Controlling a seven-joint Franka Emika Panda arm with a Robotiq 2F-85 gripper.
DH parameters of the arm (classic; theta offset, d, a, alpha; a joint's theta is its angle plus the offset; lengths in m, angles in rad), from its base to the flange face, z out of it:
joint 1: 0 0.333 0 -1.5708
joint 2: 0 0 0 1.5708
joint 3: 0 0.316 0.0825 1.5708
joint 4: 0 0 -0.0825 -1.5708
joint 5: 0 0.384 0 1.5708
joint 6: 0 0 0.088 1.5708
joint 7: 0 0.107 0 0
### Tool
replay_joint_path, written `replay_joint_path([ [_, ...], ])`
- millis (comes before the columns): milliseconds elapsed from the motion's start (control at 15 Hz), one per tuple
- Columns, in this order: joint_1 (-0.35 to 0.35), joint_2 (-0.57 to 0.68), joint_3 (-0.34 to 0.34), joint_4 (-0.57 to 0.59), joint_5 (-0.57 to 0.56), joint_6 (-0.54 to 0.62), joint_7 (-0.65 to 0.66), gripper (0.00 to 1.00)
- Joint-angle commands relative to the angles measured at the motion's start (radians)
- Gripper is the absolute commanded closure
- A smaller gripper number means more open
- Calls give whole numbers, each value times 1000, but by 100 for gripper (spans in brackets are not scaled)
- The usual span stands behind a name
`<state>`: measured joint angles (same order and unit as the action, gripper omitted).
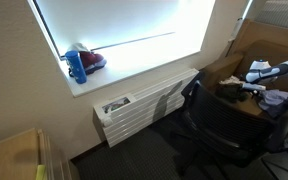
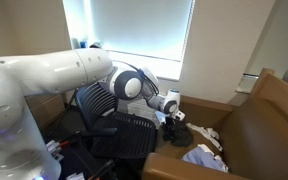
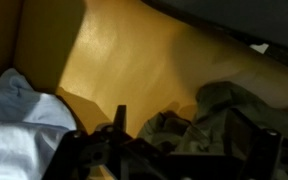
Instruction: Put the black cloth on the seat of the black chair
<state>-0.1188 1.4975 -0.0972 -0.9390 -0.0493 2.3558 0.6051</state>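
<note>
The black cloth [image 3: 209,115] lies crumpled on a brown leather surface [image 3: 134,60]; it also shows in an exterior view [image 2: 197,134]. My gripper [image 3: 189,145] hangs right over it with fingers spread apart on either side, open; it shows in both exterior views [image 2: 171,106] [image 1: 256,78]. The black chair [image 2: 119,120] [image 1: 216,125] stands beside the brown surface, below and behind my arm. Its seat shows clearly in an exterior view.
A white-blue cloth [image 3: 14,115] [image 2: 204,157] lies next to the black one. A window sill holds a blue bottle [image 1: 77,66] and a red object [image 1: 92,60]. A white radiator [image 1: 144,105] stands under the window. A brown armrest [image 2: 269,115] rises nearby.
</note>
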Motion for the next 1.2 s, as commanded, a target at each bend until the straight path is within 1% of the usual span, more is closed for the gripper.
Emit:
replay_joint_path([
  [0, 11, 0, -42, -57, 38, 183, 12, 0],
  [133, 12, 1, -65, -87, 50, 273, 30, 0],
  [267, 11, 2, -90, -94, 79, 256, 73, 0],
  [333, 14, 3, -79, -71, 76, 234, 32, 0],
  [467, 12, 3, -92, -78, 82, 234, 52, 0],
  [533, 2, -10, -69, -97, 61, 251, 60, 0],
  [667, 7, -10, -62, -107, 55, 309, 48, 0],
  [733, 8, 1, -60, -90, 85, 323, 24, 0],
  [933, 16, 1, -67, -100, 93, 389, 27, 0],
  [1000, 16, 1, -70, -100, 96, 400, 29, 0],
  [1067, 14, 1, -73, -97, 106, 386, 42, 0],
  [1133, 26, 1, -83, -83, 105, 361, 41, 0],
])
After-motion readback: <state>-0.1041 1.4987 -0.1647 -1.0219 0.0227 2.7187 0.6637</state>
